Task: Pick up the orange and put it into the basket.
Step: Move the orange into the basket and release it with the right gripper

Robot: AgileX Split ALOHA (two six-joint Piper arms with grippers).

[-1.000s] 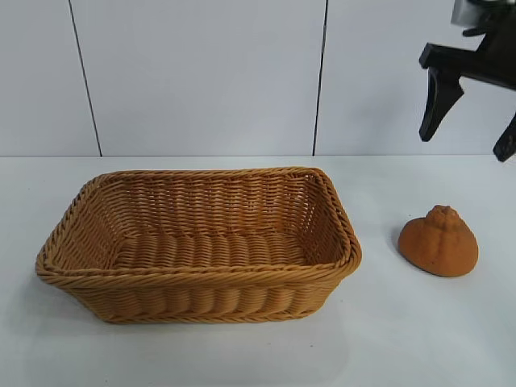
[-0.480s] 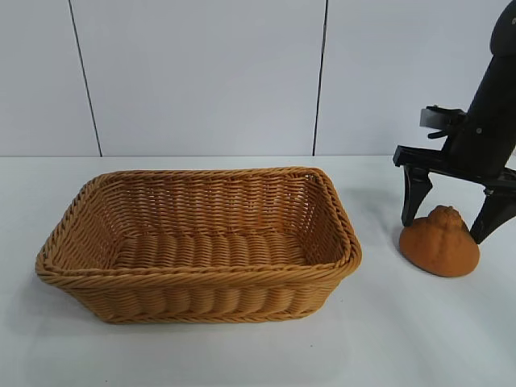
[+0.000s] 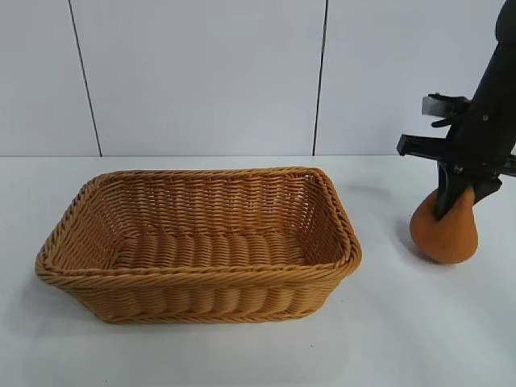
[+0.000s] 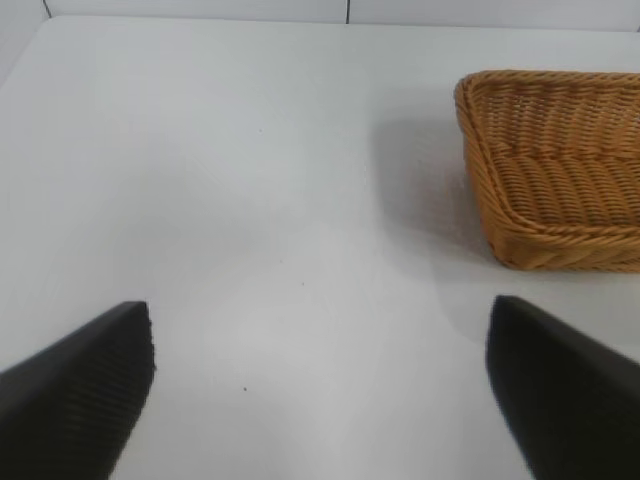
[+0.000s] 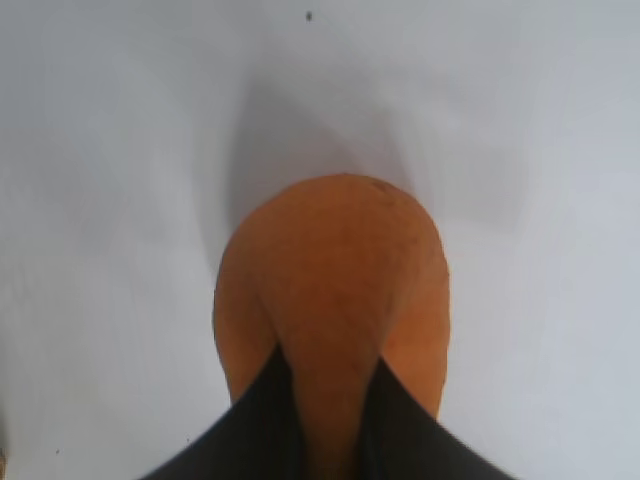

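The orange (image 3: 444, 232) is at the right of the white table, squeezed narrow at its top. My right gripper (image 3: 454, 201) is shut on the orange's upper part from above. In the right wrist view the two dark fingers (image 5: 260, 420) pinch the orange (image 5: 335, 270) between them. The wicker basket (image 3: 81, 270) stands at the centre left, with nothing in it. My left gripper (image 4: 320, 390) is open and empty over bare table, beside the basket (image 4: 520, 240) as the left wrist view shows it. The left arm is out of the exterior view.
The white table (image 3: 403, 339) runs to a white panelled wall (image 3: 201, 72) behind. The basket's near right corner lies a short way left of the orange.
My right gripper came down from the upper right onto the orange and closed on its top. The orange now looks squeezed taller and narrower, and may be slightly raised.
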